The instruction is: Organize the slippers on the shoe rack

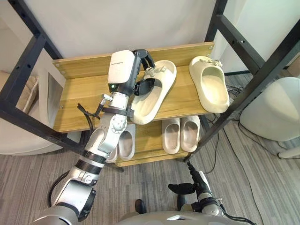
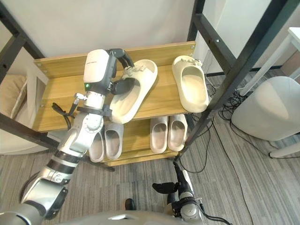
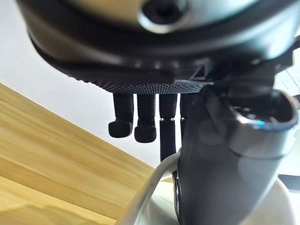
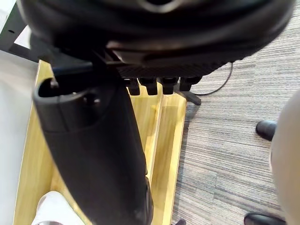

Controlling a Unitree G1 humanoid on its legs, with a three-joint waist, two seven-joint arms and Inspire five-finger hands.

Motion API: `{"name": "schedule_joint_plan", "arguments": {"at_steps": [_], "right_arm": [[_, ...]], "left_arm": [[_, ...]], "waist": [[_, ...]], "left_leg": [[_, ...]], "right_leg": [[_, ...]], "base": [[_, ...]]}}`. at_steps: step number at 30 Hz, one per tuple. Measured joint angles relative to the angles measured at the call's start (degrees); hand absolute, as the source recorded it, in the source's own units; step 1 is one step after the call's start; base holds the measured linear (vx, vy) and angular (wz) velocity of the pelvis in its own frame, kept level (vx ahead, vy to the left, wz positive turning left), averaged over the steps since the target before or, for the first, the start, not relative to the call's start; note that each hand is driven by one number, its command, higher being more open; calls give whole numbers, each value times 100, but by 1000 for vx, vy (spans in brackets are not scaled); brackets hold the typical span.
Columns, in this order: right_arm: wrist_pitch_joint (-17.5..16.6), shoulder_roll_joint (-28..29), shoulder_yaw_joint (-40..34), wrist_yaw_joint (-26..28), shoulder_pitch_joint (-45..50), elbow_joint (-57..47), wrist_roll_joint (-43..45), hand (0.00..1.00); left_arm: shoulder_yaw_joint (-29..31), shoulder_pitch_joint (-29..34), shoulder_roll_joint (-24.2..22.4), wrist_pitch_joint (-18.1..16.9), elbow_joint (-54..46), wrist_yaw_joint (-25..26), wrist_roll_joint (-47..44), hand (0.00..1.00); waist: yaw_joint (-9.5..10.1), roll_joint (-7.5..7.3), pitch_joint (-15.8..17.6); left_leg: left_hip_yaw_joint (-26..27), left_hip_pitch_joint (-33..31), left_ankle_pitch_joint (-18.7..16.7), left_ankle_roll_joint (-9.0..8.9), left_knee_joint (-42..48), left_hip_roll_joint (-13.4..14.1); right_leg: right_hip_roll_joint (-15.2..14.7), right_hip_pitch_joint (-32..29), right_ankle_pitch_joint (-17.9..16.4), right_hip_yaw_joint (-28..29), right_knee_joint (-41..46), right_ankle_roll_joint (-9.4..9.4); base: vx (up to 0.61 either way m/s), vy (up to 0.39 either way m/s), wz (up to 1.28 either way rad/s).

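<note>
On the top shelf (image 1: 79, 101) of the wooden shoe rack, a cream slipper (image 1: 152, 101) lies at an angle with its heel past the front edge. My left hand (image 1: 140, 70) is on it, fingers (image 3: 140, 124) curled over the strap and thumb inside the opening. A second cream slipper (image 1: 211, 82) lies to its right, apart from the hand. The lower shelf (image 4: 164, 140) holds a beige pair (image 1: 180, 133) and another pair (image 1: 124, 143) partly hidden behind my left arm. My right hand (image 1: 187, 187) hangs low above the floor, fingers relaxed, holding nothing.
Black metal frame bars (image 1: 262, 70) cross in front of the rack on both sides. A white rounded object (image 1: 272, 112) stands on the carpet at the right, with loose cables near it. A beige cushion (image 1: 28, 93) sits at the left.
</note>
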Motion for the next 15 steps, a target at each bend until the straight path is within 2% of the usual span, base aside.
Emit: {"name": "schedule_joint_plan", "arguments": {"at_steps": [4,5,11,15], "right_arm": [[-8,-29,-45,-10,-5,-58,7,100],[-16,-33,-47,-11,-15,-64,10,100],[-32,-36,-71,-40,-31,-86,19,100],[-39,-72,-139,-86,-34,-139,111,100]], "left_arm": [[-136,-245,-24,61,181,-15,0,0],[-151,-311,-47,100,199,-15,-4,100],[-204,-604,-213,135,404,-29,-55,100],[-237,-842,-369,240,607,-32,-85,100]], "waist": [[-45,77,23],[-90,91,23],[-164,128,32],[-188,227,68]], "left_leg": [[62,-11,0,0,-15,-3],[63,-34,0,0,-16,-5],[62,-105,6,8,-15,-17],[57,-108,11,15,-15,-39]], "right_leg": [[-3,-34,13,47,0,10],[-4,-56,13,50,0,11],[-18,-126,22,47,0,15],[-49,-127,25,47,1,20]], "base": [[-7,0,-8],[0,0,0],[0,0,0],[0,0,0]]}}
